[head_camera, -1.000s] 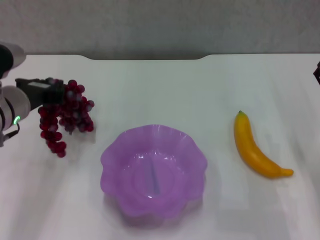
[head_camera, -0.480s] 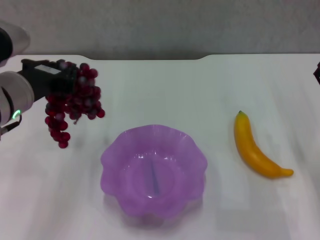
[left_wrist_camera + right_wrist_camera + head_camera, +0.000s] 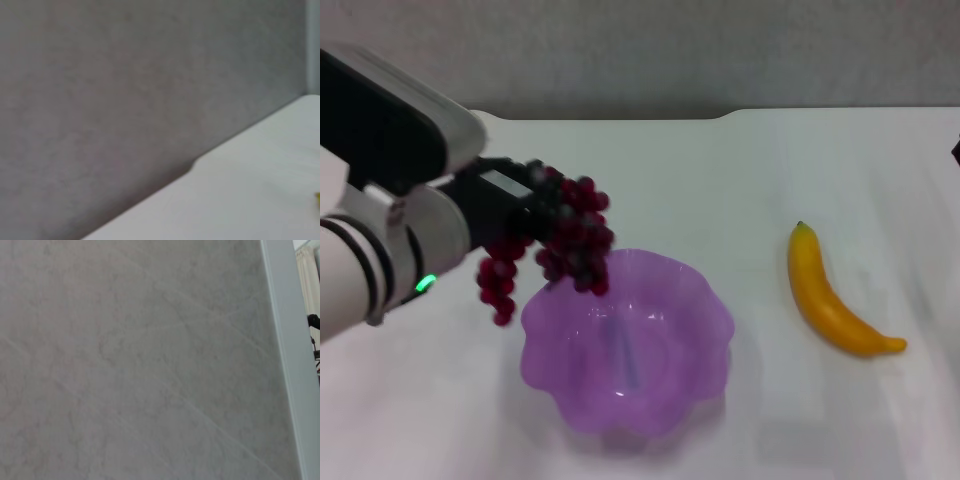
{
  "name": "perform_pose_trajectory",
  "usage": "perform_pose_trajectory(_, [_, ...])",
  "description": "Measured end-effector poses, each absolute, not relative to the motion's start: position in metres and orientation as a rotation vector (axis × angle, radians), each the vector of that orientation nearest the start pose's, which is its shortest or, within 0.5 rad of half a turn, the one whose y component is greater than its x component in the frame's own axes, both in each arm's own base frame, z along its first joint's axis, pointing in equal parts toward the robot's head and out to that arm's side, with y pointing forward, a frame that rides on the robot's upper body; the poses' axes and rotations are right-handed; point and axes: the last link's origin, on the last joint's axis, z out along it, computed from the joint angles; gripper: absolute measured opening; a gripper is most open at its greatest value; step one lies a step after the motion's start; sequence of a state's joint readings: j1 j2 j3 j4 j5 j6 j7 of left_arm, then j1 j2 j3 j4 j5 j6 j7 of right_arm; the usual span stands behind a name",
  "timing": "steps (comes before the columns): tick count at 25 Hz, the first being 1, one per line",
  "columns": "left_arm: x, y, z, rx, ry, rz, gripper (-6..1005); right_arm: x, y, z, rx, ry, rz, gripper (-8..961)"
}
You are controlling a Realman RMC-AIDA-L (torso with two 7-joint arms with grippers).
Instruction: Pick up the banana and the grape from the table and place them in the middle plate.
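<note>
White tabletop (image 3: 740,180), grey wall behind. Our left hand (image 3: 535,205) gripped the dark red-purple grape bunch (image 3: 560,245), hung over the translucent purple scalloped plate's (image 3: 705,290) left rim, presumably for dropping. Smooth yellow banana (image 3: 830,295) lay right, untouched. Right hand unseen.

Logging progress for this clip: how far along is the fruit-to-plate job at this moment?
Nothing is in the middle plate yet. In hand: the left claw holds the grape in the air, the bunch hanging over the plate's left rim. Left to do: release the grape into the plate, then move the banana, which lies untouched on the table to the plate's right.
</note>
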State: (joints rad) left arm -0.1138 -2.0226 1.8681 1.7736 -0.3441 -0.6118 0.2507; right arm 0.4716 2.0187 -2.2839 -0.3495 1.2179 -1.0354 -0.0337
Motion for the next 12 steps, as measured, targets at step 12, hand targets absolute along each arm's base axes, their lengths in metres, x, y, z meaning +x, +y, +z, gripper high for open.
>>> perform_pose_trajectory(12, [-0.139,0.317,-0.024,-2.321,-0.478,-0.217,198,0.325,0.369,0.019,-1.342,0.642,0.681,892])
